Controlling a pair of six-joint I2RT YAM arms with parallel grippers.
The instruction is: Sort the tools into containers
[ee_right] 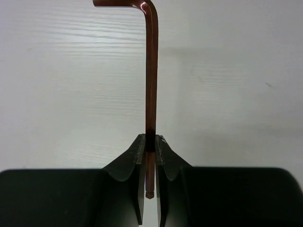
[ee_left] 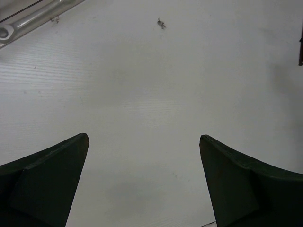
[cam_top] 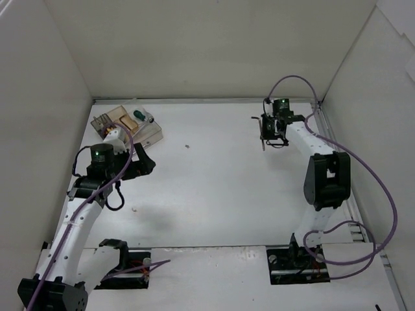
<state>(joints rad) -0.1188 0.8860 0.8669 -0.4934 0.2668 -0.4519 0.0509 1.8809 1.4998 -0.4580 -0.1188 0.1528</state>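
Tray (cam_top: 154, 134) sits at the table's (cam_top: 214, 194) far left corner in the top view, a screwdriver (cam_top: 138, 115) lying in it. The left gripper (cam_top: 144, 162) hangs just in front of it, and the right gripper (cam_top: 271, 135) is near the far right corner with the hex key (cam_top: 262, 136). Only the left wrist view shows its jaws spread wide over bare table, and a wrench (ee_left: 28, 21) at the frame's upper left. Only the right wrist view shows the fingers (ee_right: 132, 161) pinched on the key's long shank, bend pointing away.
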